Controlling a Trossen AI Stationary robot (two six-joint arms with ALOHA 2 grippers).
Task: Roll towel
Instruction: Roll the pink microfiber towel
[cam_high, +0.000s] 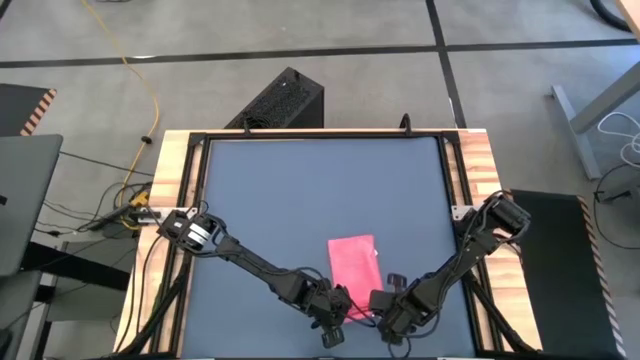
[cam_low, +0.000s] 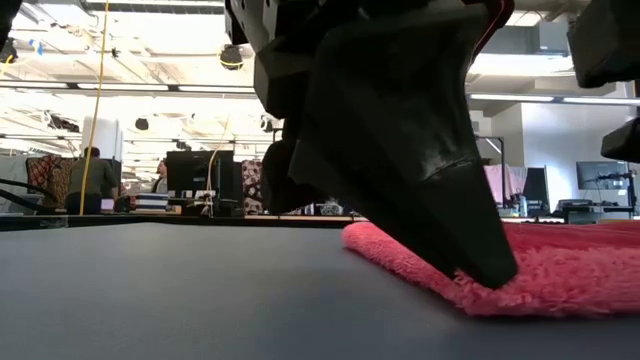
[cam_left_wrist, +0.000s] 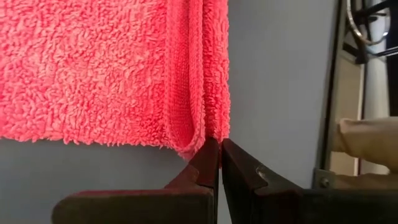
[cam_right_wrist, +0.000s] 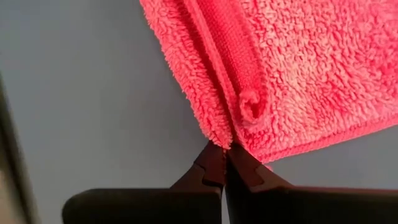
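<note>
The pink towel (cam_high: 352, 262) lies flat on the dark tabletop near its front edge, folded into a narrow strip that runs from near to far. Its hemmed edge is doubled along the short near end. My left gripper (cam_high: 337, 322) is shut at the strip's near left corner. My right gripper (cam_high: 385, 312) is shut at its near right corner. Both point steeply down, and their bodies hide the near end in the high view. In the low view the left gripper (cam_low: 485, 270) sinks into the towel's edge (cam_low: 560, 270). My left gripper has the towel's near left corner (cam_left_wrist: 198, 138), where the hemmed edge folds over, only at its fingertips. It comes slanting down from the left. The towel lies flat on the table. My right gripper nips the fringe of the near right corner (cam_right_wrist: 219, 138) between its fingertips, beside a small curl of hem (cam_right_wrist: 250, 102). It comes steeply from above. The towel rests on the table, slack.
Bare dark tabletop (cam_high: 320, 190) stretches beyond the towel to the far edge. Wooden rails (cam_high: 180, 180) frame the table left and right. A black box (cam_high: 285, 100) stands on the floor behind the table. In the left wrist view the table's edge rail (cam_left_wrist: 329, 124) runs close by.
</note>
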